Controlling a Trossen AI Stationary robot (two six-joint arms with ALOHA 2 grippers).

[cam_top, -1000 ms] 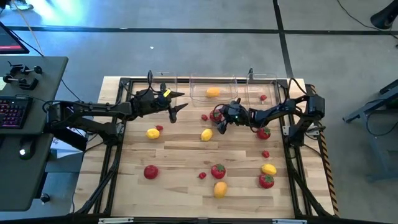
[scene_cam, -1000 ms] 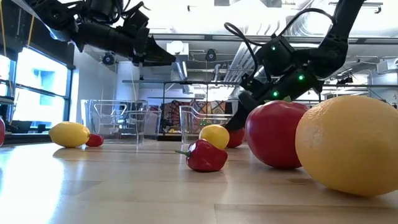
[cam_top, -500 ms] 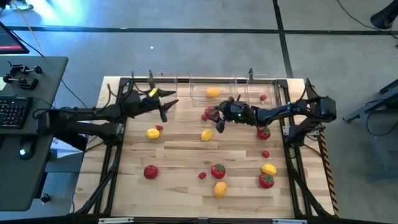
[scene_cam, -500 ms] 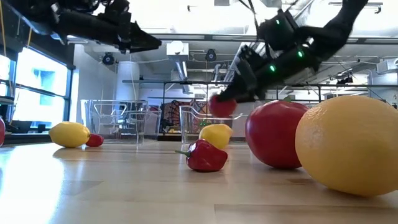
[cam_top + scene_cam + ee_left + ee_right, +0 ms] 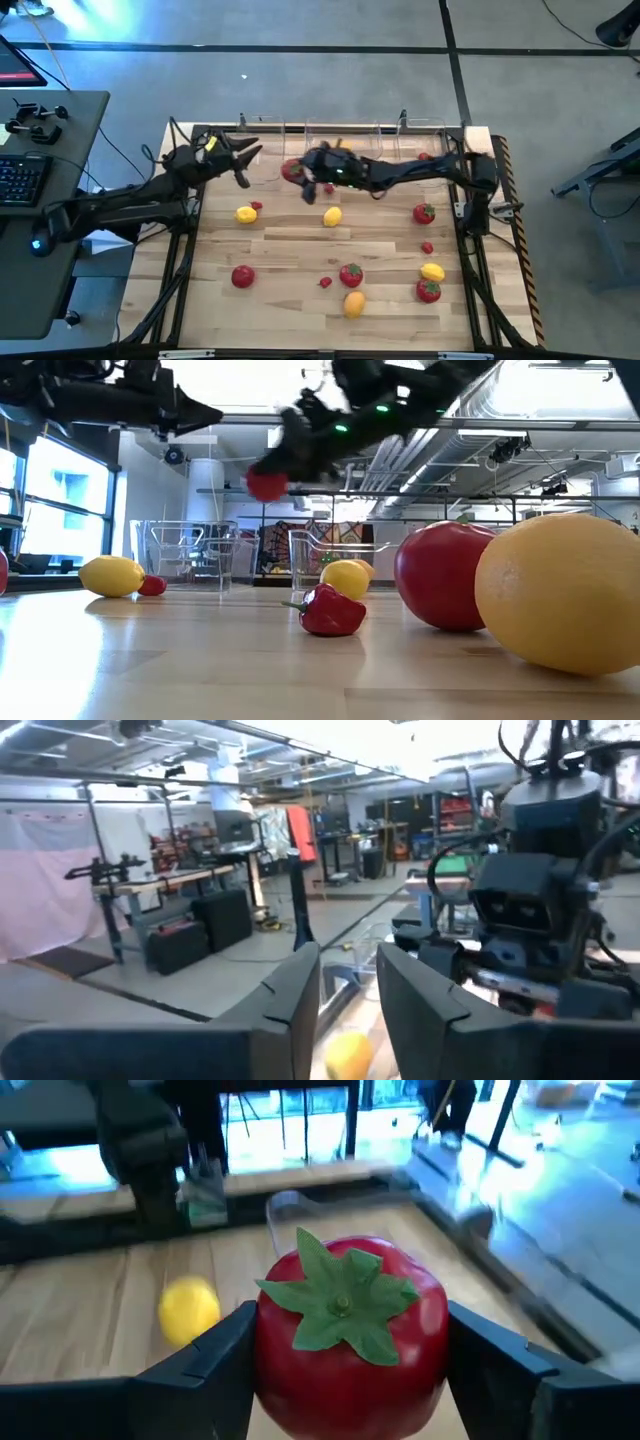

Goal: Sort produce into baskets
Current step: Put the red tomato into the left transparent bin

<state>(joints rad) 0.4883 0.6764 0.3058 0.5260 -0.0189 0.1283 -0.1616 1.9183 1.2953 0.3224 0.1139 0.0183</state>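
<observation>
My right gripper [image 5: 301,176] reaches across the far part of the table and is shut on a red tomato with a green top [image 5: 350,1325], held in the air near the left clear bin [image 5: 262,135]. The tomato also shows in the low view [image 5: 266,484]. My left gripper [image 5: 243,165] is open and empty, above the table's far left corner. The middle bin [image 5: 322,132] and the right bin [image 5: 425,138] stand along the far edge; a red berry [image 5: 424,156] lies in the right bin. Loose produce rests on the tabletop. My right gripper pinches the tomato's two opposite sides [image 5: 262,1342] between its two fingers [image 5: 205,1370], with the green top facing back toward the wrist. The fingers come from the table's right side, slanting down. The tomato is lifted clear of the table.
On the table lie yellow fruits [image 5: 245,214] [image 5: 332,215] [image 5: 432,271], an orange one [image 5: 354,303], tomatoes [image 5: 424,213] [image 5: 242,276] [image 5: 350,274] [image 5: 428,291] and small berries [image 5: 257,206] [image 5: 427,247]. Free room lies in the middle left of the table.
My right gripper has lifted the tomato clear of the table and carried it toward the table's left edge, from in front of the middle bin to beside the left bin. My left gripper has drawn back toward the table's left edge.
</observation>
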